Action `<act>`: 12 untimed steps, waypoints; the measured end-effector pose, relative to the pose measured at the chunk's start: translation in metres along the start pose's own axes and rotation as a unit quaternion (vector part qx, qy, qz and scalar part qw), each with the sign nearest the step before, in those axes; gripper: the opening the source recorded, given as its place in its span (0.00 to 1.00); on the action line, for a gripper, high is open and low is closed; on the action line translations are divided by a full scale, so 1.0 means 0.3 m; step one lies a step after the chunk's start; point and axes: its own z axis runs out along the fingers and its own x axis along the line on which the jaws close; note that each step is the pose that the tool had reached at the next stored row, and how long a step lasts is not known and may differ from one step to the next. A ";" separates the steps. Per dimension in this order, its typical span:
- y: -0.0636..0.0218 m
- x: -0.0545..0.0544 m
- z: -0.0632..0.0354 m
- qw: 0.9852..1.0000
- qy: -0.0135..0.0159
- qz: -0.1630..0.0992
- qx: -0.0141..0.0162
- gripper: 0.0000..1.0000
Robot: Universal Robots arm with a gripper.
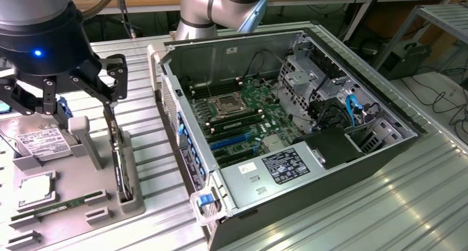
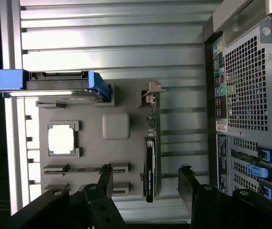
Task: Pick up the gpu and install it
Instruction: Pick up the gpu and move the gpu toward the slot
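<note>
One black two-fingered gripper (image 1: 79,95) on a grey robot arm, blue lamp lit on its body, hangs over the grey moulded parts tray (image 1: 73,232). Its jaws stand released, spread wide and holding nothing. One gpu (image 1: 121,163), a thin flat rectangular card with a dark face and a silver metal end bracket, stands on its long edge in a slotted holder at the side of the tray nearest the computer. Seen from the wrist, the gripper (image 2: 146,172) straddles the gpu (image 2: 149,167), one fingertip to each side of the card and both apart from it, toward the end away from the bracket. One silver box-like hard drive (image 1: 40,141) with a white label and blue rails sits in the tray on the side far from the card. One square silver processor (image 1: 33,188) rests in a pocket of the tray just beside the drive. One narrow green memory stick (image 1: 62,207) lies in a slot of the tray, between the processor and the card's holder. One open black tower computer case (image 1: 292,59) lies on its side just beside the tray, its green motherboard (image 1: 241,111) exposed. Step in hand, as I judge it: the approach to the pick, with the card not yet gripped and nothing installed. The grasp calls for pads centred on the thin upper edge, closing squarely on both faces, and a straight pull clear of the slot. A skewed grip could tilt or bind so slim a board.
</note>
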 end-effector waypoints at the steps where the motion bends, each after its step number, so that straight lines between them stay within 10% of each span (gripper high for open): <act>1: 0.000 0.000 0.002 1.000 0.000 0.000 0.000 0.67; 12: -0.003 0.001 0.042 1.000 0.000 0.000 0.001 0.67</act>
